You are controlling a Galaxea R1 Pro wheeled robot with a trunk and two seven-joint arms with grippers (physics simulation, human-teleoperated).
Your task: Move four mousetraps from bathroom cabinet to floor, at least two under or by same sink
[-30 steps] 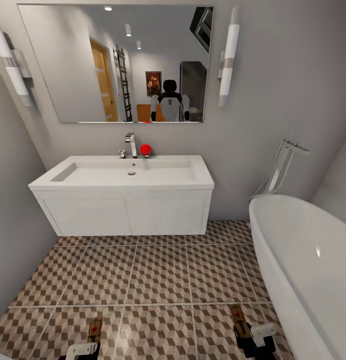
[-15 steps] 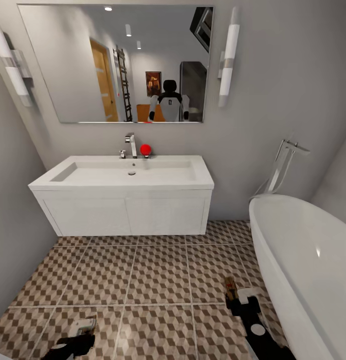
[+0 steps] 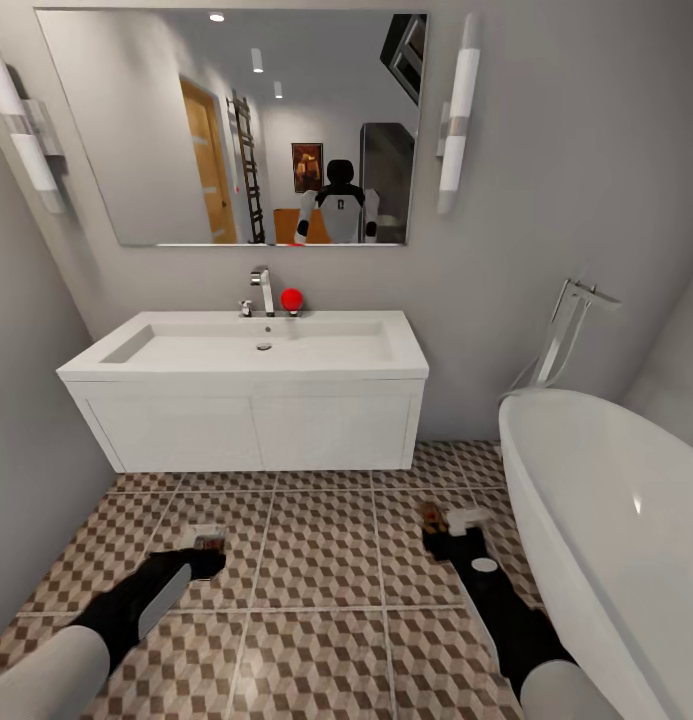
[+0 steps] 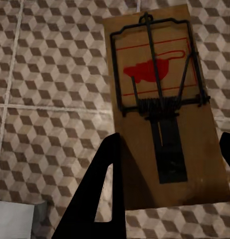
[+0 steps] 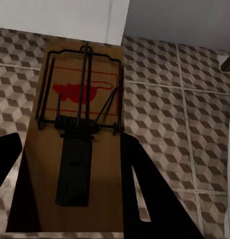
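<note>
Left fingers (image 4: 167,186): clamping flat tan wooden mousetrap (image 4: 162,107), long axis toward 12 o'clock. Right fingers (image 5: 70,186): clamping second tan mousetrap (image 5: 77,144). Both above cube-patterned tile floor (image 3: 316,550); white boxy sink (image 3: 248,385) at 12 o'clock, right arm nearer.

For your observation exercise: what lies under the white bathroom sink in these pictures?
Under the bathroom sink, patterned bathroom floor tiles run back toward the wall; no mousetrap shows there. The strip right beneath is hidden by the sink's front.

Setting was a home bathroom: white wall-hung sink (image 3: 246,385), mirror (image 3: 236,125) above it, bathtub (image 3: 606,520) beside it.
</note>
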